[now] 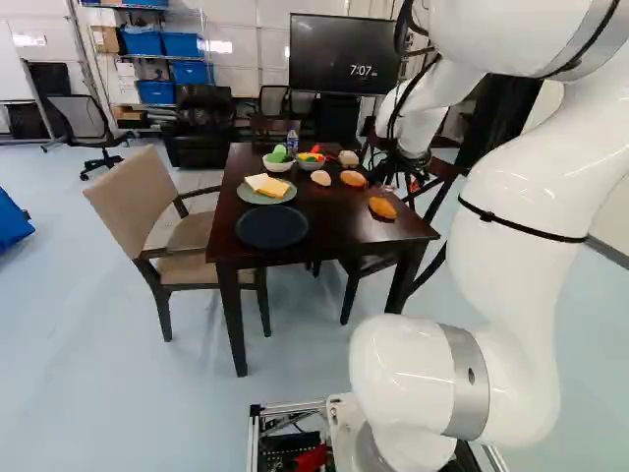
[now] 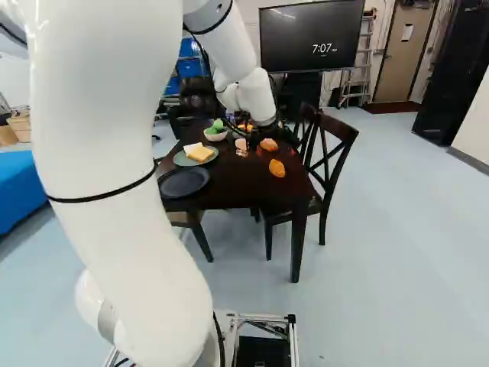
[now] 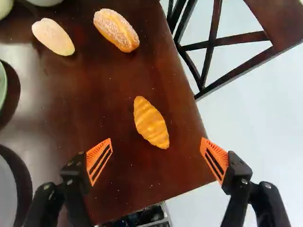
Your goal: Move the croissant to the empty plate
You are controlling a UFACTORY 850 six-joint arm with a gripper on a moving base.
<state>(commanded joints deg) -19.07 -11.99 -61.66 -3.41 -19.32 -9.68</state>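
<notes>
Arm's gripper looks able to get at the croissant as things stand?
Probably yes. The gripper is open over the table, the croissant lies uncovered ahead of the gap between its fingers, and the sugar-dusted bread sits well apart.

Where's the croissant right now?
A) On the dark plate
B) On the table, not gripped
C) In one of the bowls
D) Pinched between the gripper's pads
B: the croissant lies directly on the table, and the gripper stands wide open, neither pad touching it.
</notes>
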